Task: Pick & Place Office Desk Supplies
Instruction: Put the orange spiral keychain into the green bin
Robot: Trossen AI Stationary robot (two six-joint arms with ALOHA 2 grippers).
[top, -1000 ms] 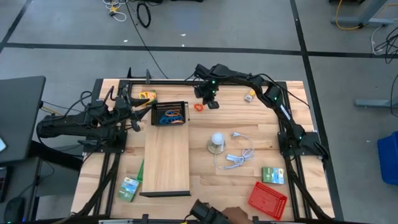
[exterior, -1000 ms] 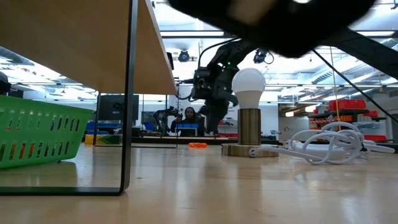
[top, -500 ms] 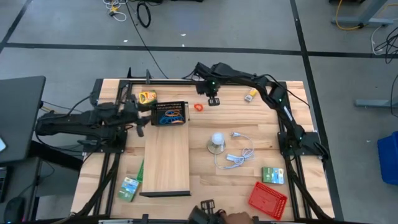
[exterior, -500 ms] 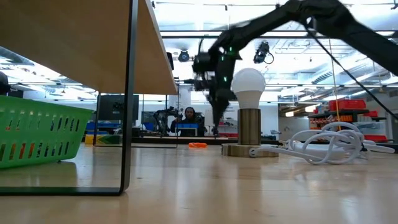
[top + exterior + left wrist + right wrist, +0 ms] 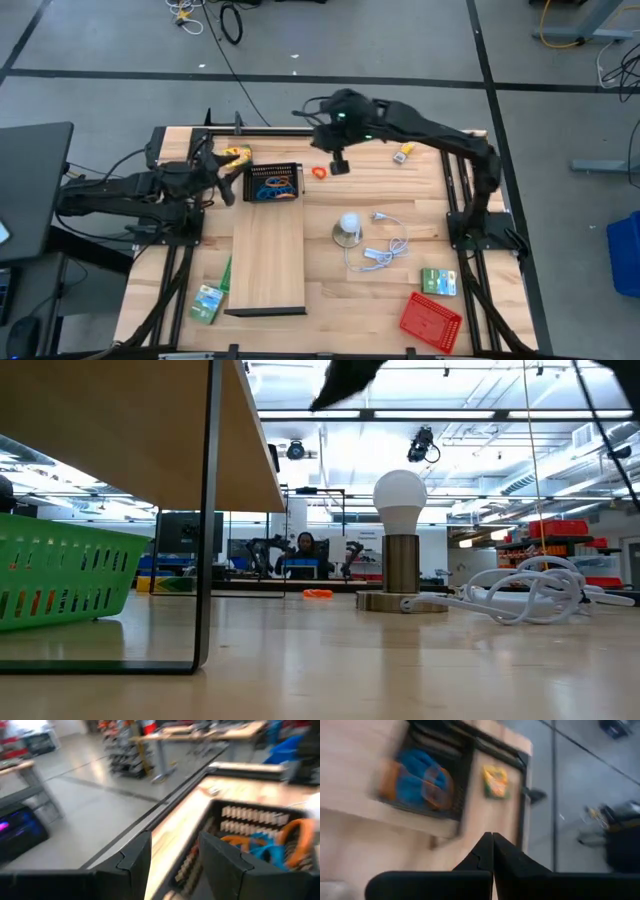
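Note:
An orange loop clip [image 5: 319,172] lies on the table right of a black mesh tray [image 5: 273,182], which holds blue and orange loops [image 5: 265,847]. The clip [image 5: 318,593] also shows in the low view. A yellow card box [image 5: 237,155] lies left of the tray at the far edge, and a small yellow item [image 5: 402,154] lies at the far right. My right gripper [image 5: 339,164] hangs shut and empty [image 5: 492,851], high above the table just right of the clip. My left gripper [image 5: 226,184] stands open and empty [image 5: 175,865] at the tray's left side.
A long pale wooden board [image 5: 268,255] reaches from the tray toward the near edge. A bulb lamp [image 5: 348,228] with a white cord [image 5: 385,248] stands mid-table. A green box [image 5: 438,281] and a red tray [image 5: 430,320] sit near right, and a green tray [image 5: 60,575] near left.
My right gripper, shut the whole time, has risen steeply from table height beside the orange clip and reached the top of the low view. The clip stays on the table. My left gripper has tipped and turned a little toward the black tray.

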